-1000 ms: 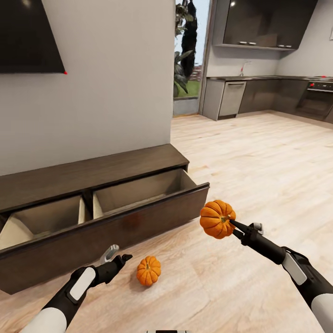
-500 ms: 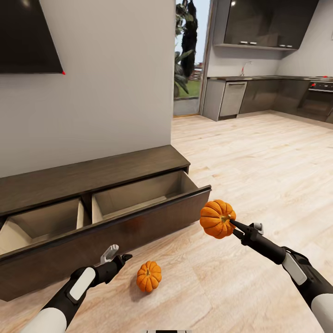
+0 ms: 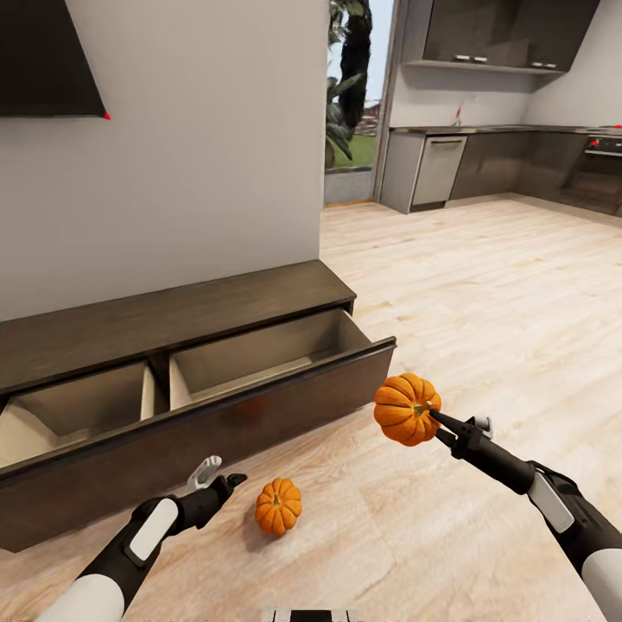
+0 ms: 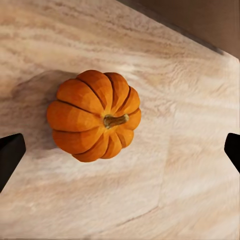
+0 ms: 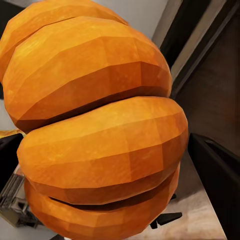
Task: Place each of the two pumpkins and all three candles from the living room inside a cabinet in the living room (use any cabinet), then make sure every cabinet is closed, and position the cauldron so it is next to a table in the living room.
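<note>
1. The whole head view has shifted since a second ago, so the camera moved; the arms and both pumpkins sit as before relative to each other
2. The right gripper (image 3: 434,419) holds one pumpkin (image 3: 406,409) in the air, its fingers clamped on it, beside the open drawer's front corner
3. The other pumpkin (image 3: 278,506) lies on the wooden floor (image 3: 484,285), just before the cabinet (image 3: 173,315)
4. The left gripper (image 3: 226,480) hangs near it, fingers (image 4: 10,155) spread wide apart
5. Two drawer compartments stand open
</note>
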`<state>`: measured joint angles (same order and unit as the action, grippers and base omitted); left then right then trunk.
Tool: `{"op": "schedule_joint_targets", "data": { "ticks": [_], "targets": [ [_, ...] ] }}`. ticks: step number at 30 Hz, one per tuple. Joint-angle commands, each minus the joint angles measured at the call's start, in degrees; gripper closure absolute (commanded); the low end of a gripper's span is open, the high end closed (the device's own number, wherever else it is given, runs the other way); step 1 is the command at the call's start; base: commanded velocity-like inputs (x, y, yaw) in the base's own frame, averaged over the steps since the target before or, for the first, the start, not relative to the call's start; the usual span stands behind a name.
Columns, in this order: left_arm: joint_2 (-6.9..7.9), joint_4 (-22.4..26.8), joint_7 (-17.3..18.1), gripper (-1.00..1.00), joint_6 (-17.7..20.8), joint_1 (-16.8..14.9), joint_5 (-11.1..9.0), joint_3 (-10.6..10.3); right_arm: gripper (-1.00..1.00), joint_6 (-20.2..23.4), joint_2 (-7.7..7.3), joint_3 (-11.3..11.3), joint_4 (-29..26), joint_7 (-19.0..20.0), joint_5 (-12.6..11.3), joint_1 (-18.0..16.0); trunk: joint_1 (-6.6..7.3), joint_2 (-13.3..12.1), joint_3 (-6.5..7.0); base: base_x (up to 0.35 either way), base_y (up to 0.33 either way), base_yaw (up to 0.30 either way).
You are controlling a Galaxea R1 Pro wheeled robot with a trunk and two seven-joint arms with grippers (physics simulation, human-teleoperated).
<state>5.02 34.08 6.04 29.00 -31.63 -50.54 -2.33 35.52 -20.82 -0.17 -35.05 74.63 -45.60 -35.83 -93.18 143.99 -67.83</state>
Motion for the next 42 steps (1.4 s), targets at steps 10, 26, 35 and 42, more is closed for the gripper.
{"op": "schedule_joint_targets", "data": {
  "ticks": [10,26,35,42],
  "targets": [
    [0.03,0.0,0.0,-1.0,0.1,0.0,-0.3,-0.3,1.0,0.6,-0.01,0.0,0.0,0.1,-0.4,0.0,-0.24,0.2,-2.27,0.0,0.0,0.0],
    [-0.18,0.0,0.2,-1.0,0.0,0.0,0.4,-0.6,1.0,0.6,-0.01,0.1,-0.1,0.0,-0.4,0.0,-0.65,0.4,-5.81,0.0,0.0,0.0],
    [-0.19,0.1,0.3,-1.0,0.0,0.0,0.5,-0.7,1.0,0.7,-0.01,0.1,-0.1,0.0,-0.4,0.0,-0.83,0.5,-7.36,0.0,0.0,0.0],
    [-0.19,0.3,0.3,-1.0,0.0,0.0,0.6,-0.9,1.0,0.7,0.05,0.1,-0.1,0.0,-0.4,0.0,-0.83,0.5,-7.36,0.052,0.0,0.0]
  ]
}}
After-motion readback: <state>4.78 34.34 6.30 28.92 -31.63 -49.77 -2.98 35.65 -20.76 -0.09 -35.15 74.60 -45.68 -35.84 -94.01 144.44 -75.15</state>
